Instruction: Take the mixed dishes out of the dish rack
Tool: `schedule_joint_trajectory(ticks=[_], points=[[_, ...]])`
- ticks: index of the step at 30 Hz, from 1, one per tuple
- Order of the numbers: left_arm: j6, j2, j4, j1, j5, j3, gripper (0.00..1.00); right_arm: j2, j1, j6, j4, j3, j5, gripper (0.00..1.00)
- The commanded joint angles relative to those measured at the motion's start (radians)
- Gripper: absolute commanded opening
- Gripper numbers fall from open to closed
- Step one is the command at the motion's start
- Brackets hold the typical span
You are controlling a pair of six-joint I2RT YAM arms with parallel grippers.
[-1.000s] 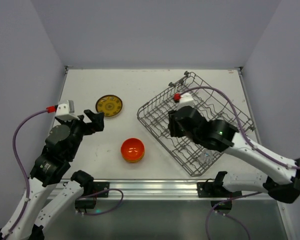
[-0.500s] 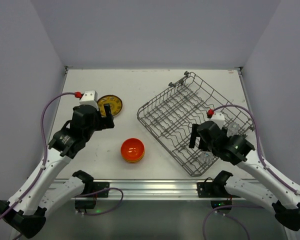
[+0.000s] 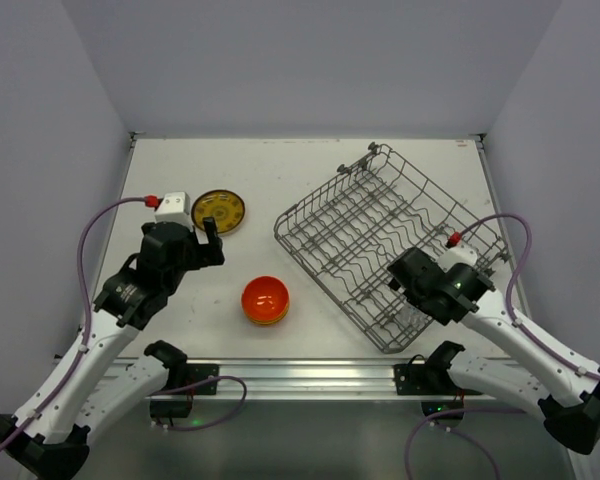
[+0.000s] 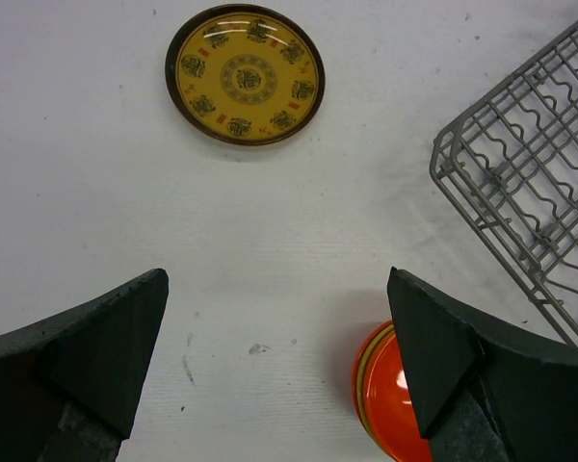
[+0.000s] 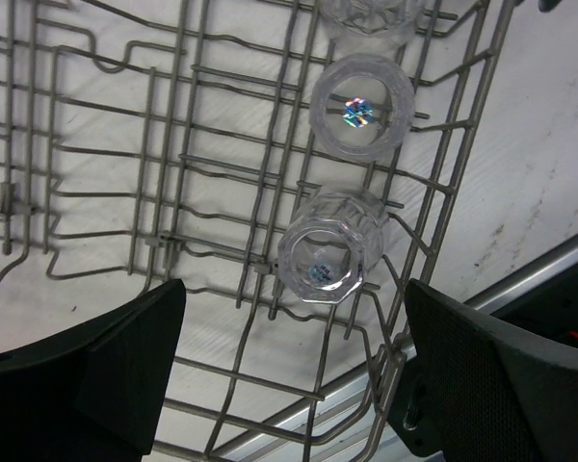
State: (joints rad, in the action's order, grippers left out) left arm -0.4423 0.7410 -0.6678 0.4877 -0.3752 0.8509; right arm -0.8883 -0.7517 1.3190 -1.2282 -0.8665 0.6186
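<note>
my right gripper (image 5: 294, 289) hangs over the near corner of the rack (image 3: 325, 205), jaws spread wide and empty. straight below it, between the two fingers in the right wrist view, a clear glass (image 5: 329, 245) stands on end among the wires, its axis pointing up at my wrist. i cannot tell whether its mouth is up or down. a second glass (image 5: 362, 104) stands just beyond it along the same rack wall, and the rim of a third shows past that, so the row runs away from me along that wall.

my left gripper (image 4: 276, 289) is also wide open and holds nothing. it sits well off the rack's left side, above bare table, with the plate (image 4: 245, 73) and an orange bowl (image 4: 390, 395) already lying outside the rack. the right arm is plainly nearer. i judge the next move to be a straight drop onto the nearest glass, with the fingers kept clear of the rack wall beside it.
</note>
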Motion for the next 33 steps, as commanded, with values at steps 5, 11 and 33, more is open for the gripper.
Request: schedule_joint_trajectory(ticks=[5,11,33], points=[[0.017,-0.046,0.051,0.023,0.004,-0.009,1.00,-0.133,0.002,0.270,-0.096,0.026,0.098,0.92],[0.017,-0.040,0.048,0.051,0.006,-0.010,1.00,-0.178,0.000,0.283,-0.039,0.047,0.099,0.87],[0.010,-0.058,0.042,0.075,-0.014,-0.009,1.00,-0.343,0.003,0.339,0.027,0.090,0.109,0.75]])
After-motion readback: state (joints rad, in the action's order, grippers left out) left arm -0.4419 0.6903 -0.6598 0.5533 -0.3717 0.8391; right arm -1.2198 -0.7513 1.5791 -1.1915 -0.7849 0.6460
